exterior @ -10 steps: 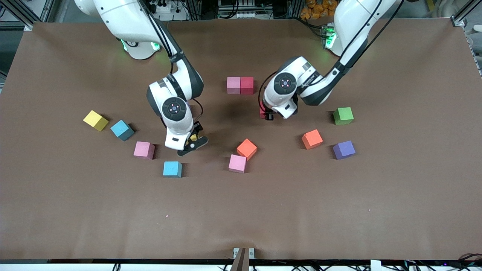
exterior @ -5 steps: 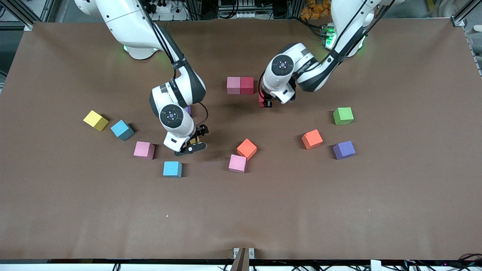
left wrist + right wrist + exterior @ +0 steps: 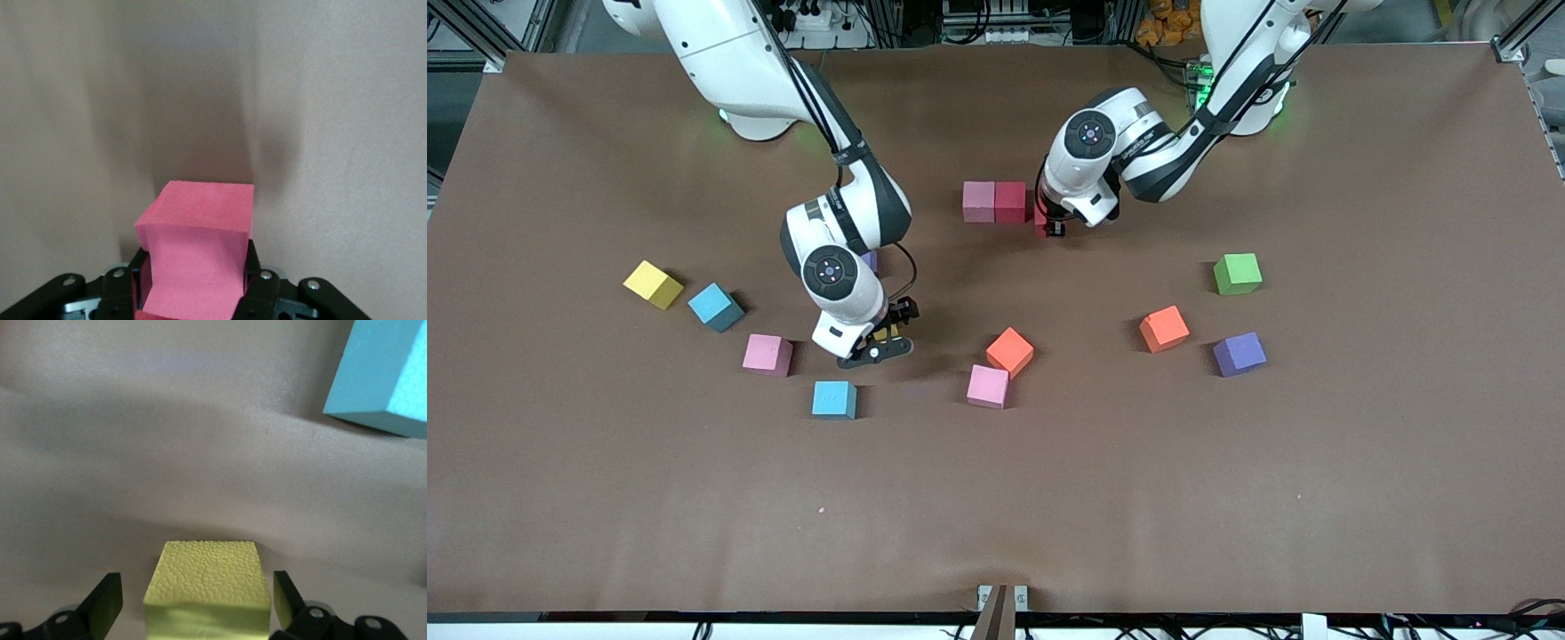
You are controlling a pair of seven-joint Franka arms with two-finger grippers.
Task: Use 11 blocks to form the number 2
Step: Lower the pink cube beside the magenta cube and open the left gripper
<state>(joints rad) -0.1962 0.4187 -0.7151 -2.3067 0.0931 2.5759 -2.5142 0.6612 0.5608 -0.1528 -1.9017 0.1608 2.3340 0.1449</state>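
My left gripper point(image 3: 1047, 220) is shut on a red block point(image 3: 200, 247) and holds it low, just beside a touching row of a pink block point(image 3: 978, 201) and a red block point(image 3: 1010, 201), on the row's end toward the left arm. My right gripper point(image 3: 879, 341) stands open around a yellow-green block point(image 3: 208, 587) that rests on the table, with a gap at each finger. Loose blocks lie nearer the front camera: yellow point(image 3: 653, 284), teal point(image 3: 715, 307), pink point(image 3: 767, 354), light blue point(image 3: 834, 399), pink point(image 3: 988, 386), orange point(image 3: 1010, 351), orange point(image 3: 1164, 328), purple point(image 3: 1239, 354).
A green cube point(image 3: 1237, 273) sits toward the left arm's end of the table. Another purple block point(image 3: 869, 260) peeks out from under the right arm's wrist. The brown table point(image 3: 1049, 516) is bare along its front half.
The left gripper has carried the red block away from the front camera, up beside the pink and red row. The right gripper has shifted only slightly and stays open around the yellow-green block.
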